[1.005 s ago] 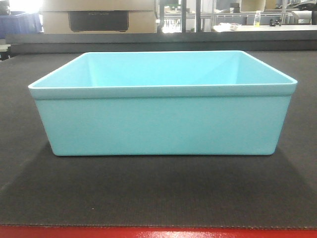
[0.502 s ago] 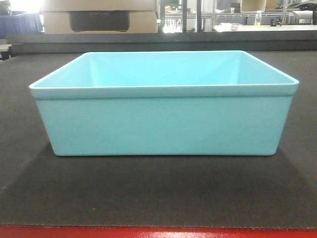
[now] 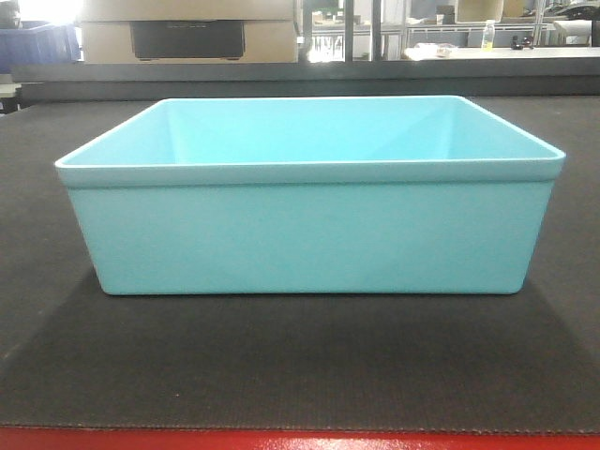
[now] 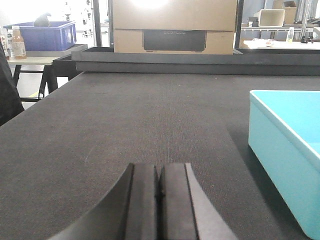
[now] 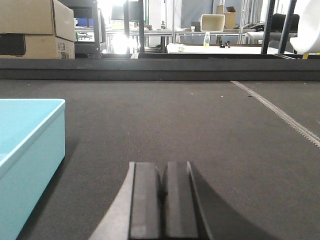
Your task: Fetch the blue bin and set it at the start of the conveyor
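Bin set on the belt, both grippers pressed together and empty.

The bin (image 3: 309, 202) is seen upright at the centre of the front view, resting flat on the belt (image 3: 300, 366), with the red frame edge (image 3: 300, 441) along the bottom. The placing step is judged done or nearly so; only a withdrawal of the arms seems called for. The left gripper (image 4: 159, 192) is held low at the bottom centre of its view, jaws closed on nothing, the bin at the right edge. The right gripper (image 5: 161, 192) is likewise closed, the bin at the lower left. Smooth, slightly tapered aqua plastic with a thin rim and rounded corners is set against dark, finely ribbed matting.
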You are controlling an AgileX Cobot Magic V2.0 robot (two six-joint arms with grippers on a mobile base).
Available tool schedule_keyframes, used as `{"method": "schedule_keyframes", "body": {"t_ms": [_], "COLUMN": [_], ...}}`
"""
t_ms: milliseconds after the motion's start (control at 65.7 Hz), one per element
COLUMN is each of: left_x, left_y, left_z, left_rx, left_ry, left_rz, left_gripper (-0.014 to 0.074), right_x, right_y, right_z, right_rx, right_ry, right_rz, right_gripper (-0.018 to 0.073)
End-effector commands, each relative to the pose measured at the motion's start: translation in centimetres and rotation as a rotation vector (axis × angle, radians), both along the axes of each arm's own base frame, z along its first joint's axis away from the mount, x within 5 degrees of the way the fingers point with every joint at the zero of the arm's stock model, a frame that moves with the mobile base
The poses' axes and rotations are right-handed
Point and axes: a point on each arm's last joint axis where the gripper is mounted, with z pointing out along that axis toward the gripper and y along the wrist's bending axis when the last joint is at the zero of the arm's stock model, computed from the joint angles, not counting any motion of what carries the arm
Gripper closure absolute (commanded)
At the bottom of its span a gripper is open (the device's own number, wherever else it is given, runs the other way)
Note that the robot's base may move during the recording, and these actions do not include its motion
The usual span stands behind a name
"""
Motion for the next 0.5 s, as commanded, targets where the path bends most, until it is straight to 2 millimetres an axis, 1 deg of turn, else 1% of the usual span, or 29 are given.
{"method": "schedule_keyframes", "body": {"t_ms": [0,487], "left_x": [-0.06,-0.06], "left_y": [0.03,0.03], "left_z": [0.27,0.27], "left_rx": [0.006,0.006], "left_ry": [-0.024,-0.024], "left_rz": [0.005,0.005], "left_gripper": [0.0707,0.0707], "right_x": [-0.03,-0.03], "right_y": [-0.02,-0.02], "right_z": [0.11,0.11], "right_rx": [-0.016,-0.016], "right_ry": [-0.01,-0.01], "right_rz": [-0.004,-0.004], "right_gripper": [0.0721,0.0721]}}
